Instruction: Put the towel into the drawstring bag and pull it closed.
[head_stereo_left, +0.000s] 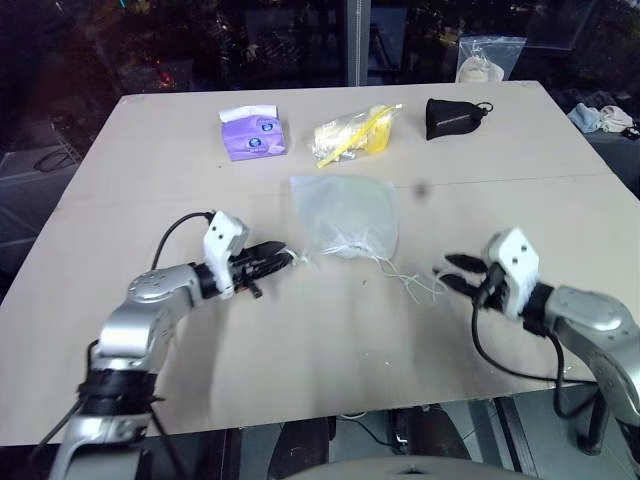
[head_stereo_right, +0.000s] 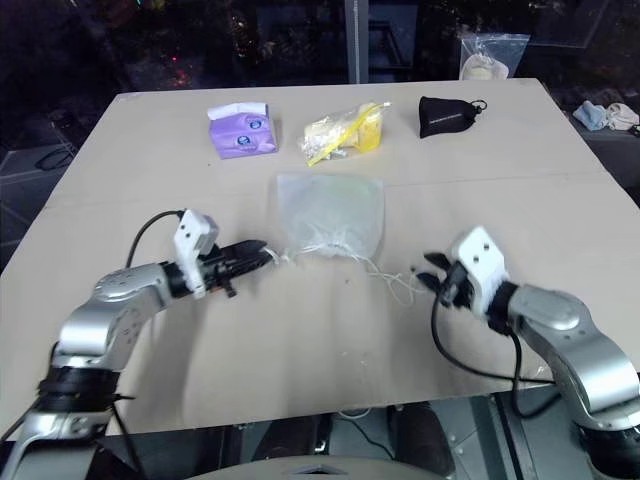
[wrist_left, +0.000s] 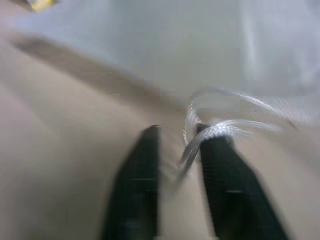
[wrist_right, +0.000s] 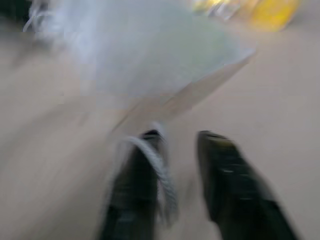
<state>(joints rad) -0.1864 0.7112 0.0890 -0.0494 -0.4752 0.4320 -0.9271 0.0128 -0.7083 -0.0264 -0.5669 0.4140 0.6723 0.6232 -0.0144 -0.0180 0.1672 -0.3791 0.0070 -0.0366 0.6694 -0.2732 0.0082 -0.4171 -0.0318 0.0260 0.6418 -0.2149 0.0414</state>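
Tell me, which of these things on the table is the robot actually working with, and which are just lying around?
In use:
- drawstring bag, cinched, pale green towel showing faintly inside
- its white cords, trailing toward both sides
- left gripper and right gripper, both open at the cord ends

Lying about:
- purple tissue pack
- yellow plastic packet
- black pouch
- clear zip bag

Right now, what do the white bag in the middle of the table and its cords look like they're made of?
The drawstring bag looks like thin translucent white mesh fabric: a pale green shape shows faintly through it, and its mouth is gathered into soft puckers. The cords look like thin white string, in limp loops with their ends still hung over the gripper fingers.
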